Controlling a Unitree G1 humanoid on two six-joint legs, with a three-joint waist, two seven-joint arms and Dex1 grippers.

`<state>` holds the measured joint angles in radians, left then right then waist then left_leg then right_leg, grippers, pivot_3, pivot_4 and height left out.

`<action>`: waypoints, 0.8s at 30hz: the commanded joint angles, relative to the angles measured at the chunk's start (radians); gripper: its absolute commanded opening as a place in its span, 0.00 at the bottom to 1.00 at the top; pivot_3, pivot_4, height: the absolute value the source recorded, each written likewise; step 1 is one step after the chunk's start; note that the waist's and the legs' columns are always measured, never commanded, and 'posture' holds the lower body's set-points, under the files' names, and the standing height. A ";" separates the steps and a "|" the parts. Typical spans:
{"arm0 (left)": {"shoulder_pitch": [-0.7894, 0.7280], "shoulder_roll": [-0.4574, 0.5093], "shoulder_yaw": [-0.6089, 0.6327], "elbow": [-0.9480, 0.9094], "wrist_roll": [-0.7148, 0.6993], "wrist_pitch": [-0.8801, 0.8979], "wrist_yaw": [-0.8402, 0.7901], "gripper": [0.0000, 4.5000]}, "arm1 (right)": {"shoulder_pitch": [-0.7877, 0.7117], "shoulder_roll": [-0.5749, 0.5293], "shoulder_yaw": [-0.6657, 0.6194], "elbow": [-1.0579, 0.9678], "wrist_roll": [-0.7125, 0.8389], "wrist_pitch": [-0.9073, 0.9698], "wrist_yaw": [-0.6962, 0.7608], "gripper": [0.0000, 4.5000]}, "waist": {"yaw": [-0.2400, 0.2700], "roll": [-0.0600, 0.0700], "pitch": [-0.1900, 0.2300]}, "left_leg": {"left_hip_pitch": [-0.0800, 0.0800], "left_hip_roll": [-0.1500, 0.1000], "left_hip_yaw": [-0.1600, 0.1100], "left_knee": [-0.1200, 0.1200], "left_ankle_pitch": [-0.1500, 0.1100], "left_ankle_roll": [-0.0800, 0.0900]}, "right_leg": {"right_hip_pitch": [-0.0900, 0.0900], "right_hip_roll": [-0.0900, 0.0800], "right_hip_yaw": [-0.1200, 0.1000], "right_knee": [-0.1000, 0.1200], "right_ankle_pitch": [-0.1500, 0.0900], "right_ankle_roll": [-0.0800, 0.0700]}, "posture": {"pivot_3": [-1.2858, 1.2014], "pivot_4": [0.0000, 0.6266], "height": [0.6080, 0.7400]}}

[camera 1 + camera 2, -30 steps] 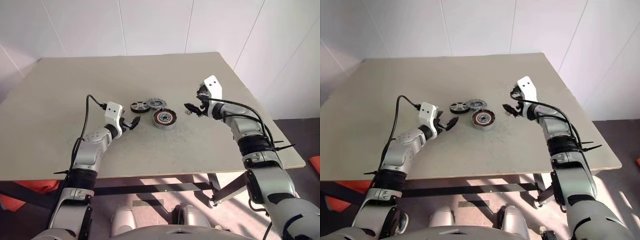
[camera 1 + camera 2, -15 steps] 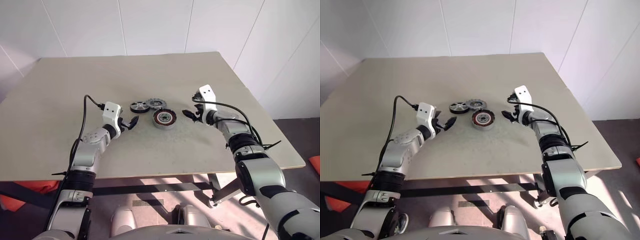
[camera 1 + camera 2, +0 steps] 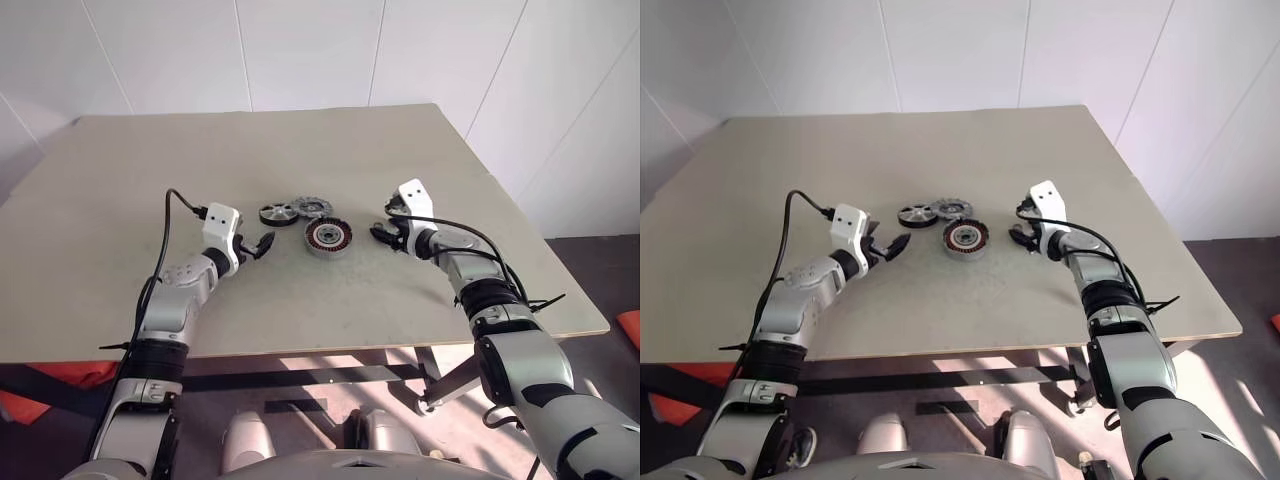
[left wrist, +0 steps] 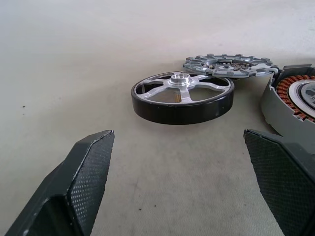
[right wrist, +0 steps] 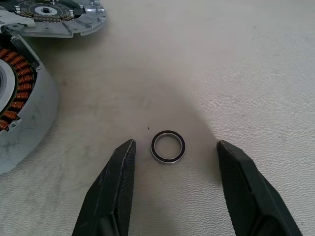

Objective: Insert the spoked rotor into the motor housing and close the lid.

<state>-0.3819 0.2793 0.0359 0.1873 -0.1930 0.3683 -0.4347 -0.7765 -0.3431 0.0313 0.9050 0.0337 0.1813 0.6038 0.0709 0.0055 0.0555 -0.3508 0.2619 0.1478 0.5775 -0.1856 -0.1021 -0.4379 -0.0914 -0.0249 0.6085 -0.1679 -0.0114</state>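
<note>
The black-rimmed wheel (image 4: 182, 97) lies flat on the table (image 3: 150, 170), untouched, just beside the copper-wound cup (image 3: 328, 237), with the grey cut-out disc (image 3: 312, 206) right behind both, its edge seeming to meet the wheel's rim. The left gripper (image 4: 182, 189) hovers low over the tabletop with its fingers spread wide and holding nothing, the wheel lying ahead between them but not yet reached. The right gripper (image 5: 172, 189) is low on the far side of the cup, fingers apart and empty, straddling a small dark ring (image 5: 168, 146) on the table, which it does not touch. The step in hand looks like the right arm's pickup of the small dark ring. To take the wheel well, the left fingers should go forward level until the rim sits squarely between the pads, staying clear of the cup's wall on one side. Closing on the thick black rim rather than the pale spokes should give the firmest hold. A straight lift should then avoid dragging the disc along. The wheel should go over the cup's dark centre flat, since a tilted entry could jam against the windings.
</note>
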 commanded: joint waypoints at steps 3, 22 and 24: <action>-0.021 0.014 0.013 -0.029 -0.011 -0.007 -0.016 0.99 | -0.007 -0.011 0.000 -0.030 -0.010 0.001 0.005 0.24 | 0.001 0.000 0.000 | 0.000 0.000 0.000 0.000 0.000 0.000 | 0.000 0.000 0.000 0.000 0.000 0.000 | 0.52 0.00 1.00; -0.020 0.005 0.004 -0.025 -0.010 -0.015 -0.035 0.99 | 0.077 0.019 0.059 -0.575 0.084 0.248 0.169 0.24 | 0.000 0.000 0.000 | 0.000 0.000 0.000 -0.001 0.000 0.000 | 0.000 0.000 0.000 0.000 0.000 0.000 | 0.52 0.00 1.00; -0.023 0.004 0.002 -0.025 -0.009 -0.014 -0.036 0.99 | 0.095 0.040 0.082 -0.592 0.074 0.270 0.164 0.24 | 0.000 0.000 0.000 | 0.000 0.000 0.000 -0.001 0.000 0.000 | 0.000 0.000 0.000 -0.001 0.000 0.000 | 0.52 0.00 1.00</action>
<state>-0.3826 0.2790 0.0346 0.1873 -0.1977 0.3672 -0.4676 -0.6832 -0.3094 0.0994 0.3583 0.0958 0.4291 0.7669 0.0713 0.0055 0.0556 -0.3504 0.2621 0.1478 0.5768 -0.1856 -0.1021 -0.4376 -0.0913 -0.0249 0.6079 -0.1679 -0.0112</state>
